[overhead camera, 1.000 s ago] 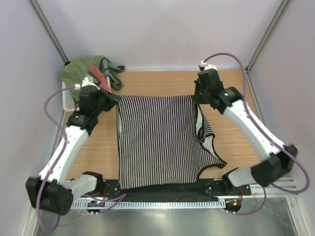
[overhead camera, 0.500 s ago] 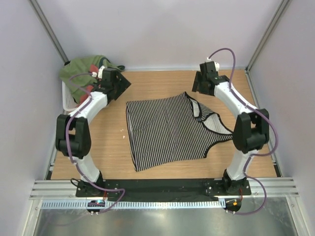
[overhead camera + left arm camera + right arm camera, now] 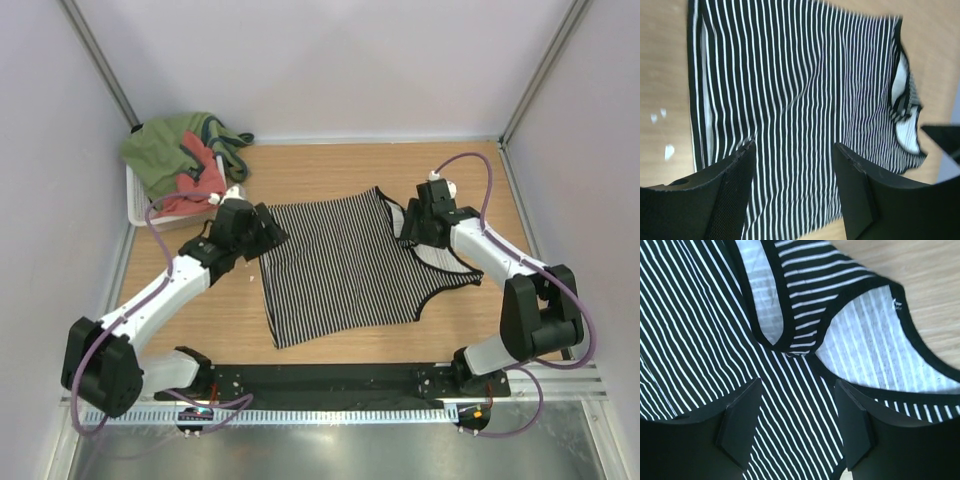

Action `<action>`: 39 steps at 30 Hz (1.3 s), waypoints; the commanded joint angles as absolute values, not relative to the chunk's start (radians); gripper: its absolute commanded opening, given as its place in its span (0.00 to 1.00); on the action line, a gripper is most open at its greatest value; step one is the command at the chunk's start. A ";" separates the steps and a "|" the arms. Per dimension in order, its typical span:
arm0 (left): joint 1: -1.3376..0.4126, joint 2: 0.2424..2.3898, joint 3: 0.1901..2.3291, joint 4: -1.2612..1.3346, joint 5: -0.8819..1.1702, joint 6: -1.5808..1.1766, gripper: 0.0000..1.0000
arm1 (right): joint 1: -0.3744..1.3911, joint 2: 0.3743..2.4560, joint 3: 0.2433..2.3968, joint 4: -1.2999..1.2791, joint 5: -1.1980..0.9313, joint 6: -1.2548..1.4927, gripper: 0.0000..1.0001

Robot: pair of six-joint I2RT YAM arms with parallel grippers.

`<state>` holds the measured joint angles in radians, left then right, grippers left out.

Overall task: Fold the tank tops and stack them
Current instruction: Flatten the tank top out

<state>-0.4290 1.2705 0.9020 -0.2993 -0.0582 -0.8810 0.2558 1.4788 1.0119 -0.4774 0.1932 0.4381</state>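
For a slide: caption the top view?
Open left gripper and open right gripper over striped tank top spread on table.

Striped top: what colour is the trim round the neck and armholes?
Solid black trim on the striped top; clearest in the right wrist view.

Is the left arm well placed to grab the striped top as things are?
Probably yes. The left gripper hangs open right over the striped tank top, which lies spread on the table with nothing between them.
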 commanded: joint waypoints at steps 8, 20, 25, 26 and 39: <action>-0.566 0.990 0.635 -0.437 -0.074 -0.877 0.61 | 0.255 1.557 0.983 -0.331 0.178 0.561 0.66; -0.695 0.908 0.494 -0.494 -0.049 -0.931 0.55 | 0.241 1.618 1.037 -0.322 0.267 0.577 0.02; -0.761 0.884 0.485 -0.541 -0.067 -0.957 0.55 | 0.222 1.612 1.097 -0.353 0.345 0.540 0.01; -0.765 0.881 0.476 -0.543 -0.066 -0.962 0.55 | 0.209 1.617 1.133 -0.370 0.351 0.534 0.01; -0.792 0.861 0.425 -0.554 -0.098 -0.982 0.54 | 0.135 1.932 1.535 -0.460 0.406 0.538 0.01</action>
<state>-0.7879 0.8639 0.4328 -0.5484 -0.0677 -0.9695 0.1432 1.8496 1.4441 -0.4210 0.3428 0.5282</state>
